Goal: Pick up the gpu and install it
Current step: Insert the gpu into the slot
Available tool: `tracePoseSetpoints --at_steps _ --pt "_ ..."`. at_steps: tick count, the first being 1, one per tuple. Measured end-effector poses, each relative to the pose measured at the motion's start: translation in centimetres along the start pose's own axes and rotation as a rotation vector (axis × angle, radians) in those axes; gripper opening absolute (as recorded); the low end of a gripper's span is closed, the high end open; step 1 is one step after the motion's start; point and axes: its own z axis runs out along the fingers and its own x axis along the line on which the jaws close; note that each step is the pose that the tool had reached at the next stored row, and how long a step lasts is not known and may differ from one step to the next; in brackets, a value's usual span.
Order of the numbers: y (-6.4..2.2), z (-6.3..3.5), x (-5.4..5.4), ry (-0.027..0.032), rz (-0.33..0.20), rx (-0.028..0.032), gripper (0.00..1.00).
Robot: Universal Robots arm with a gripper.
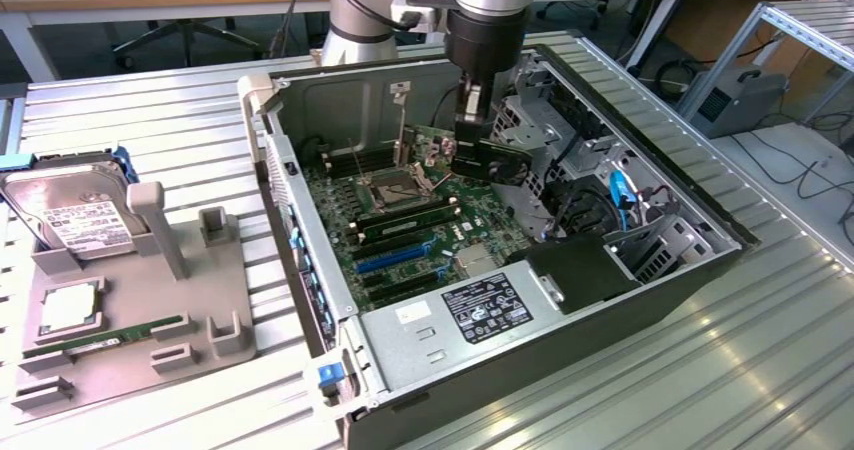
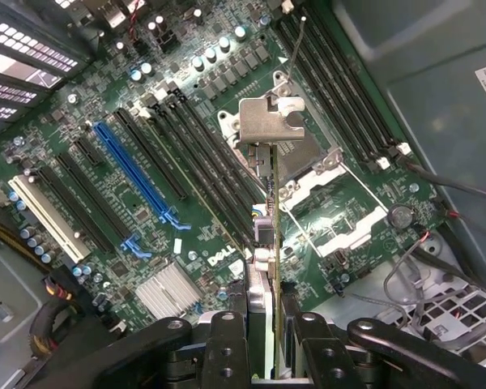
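Gpu (image 1: 497, 160) (image 2: 263, 235): we saw it upright and edge-on over the motherboard (image 1: 400, 215) (image 2: 178, 243), inside the open case (image 1: 667, 270); we could not tell whether it touched the board.
Tool (image 1: 467, 142) (image 2: 266, 322): clenched on the gpu, one finger on each face.
Counter (image 1: 160, 120): a grey tray (image 1: 187, 320) at the exterior view's left carried the hard drive (image 1: 80, 220) and memory stick (image 1: 127, 332).

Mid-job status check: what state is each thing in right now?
gripper: shut on the gpu.
gpu: held edge-on above the motherboard.
computer case: open, side panel off.
blue slot: empty.
hard drive: propped at a tilt on the tray.
memory stick: standing on its long edge on the tray.
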Motion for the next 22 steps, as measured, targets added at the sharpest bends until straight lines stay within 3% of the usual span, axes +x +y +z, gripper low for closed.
tracePoseSetpoints --at_steps 22 --pt "0.00 0.01 0.00 -0.0031 -0.090 0.0020 0.27"
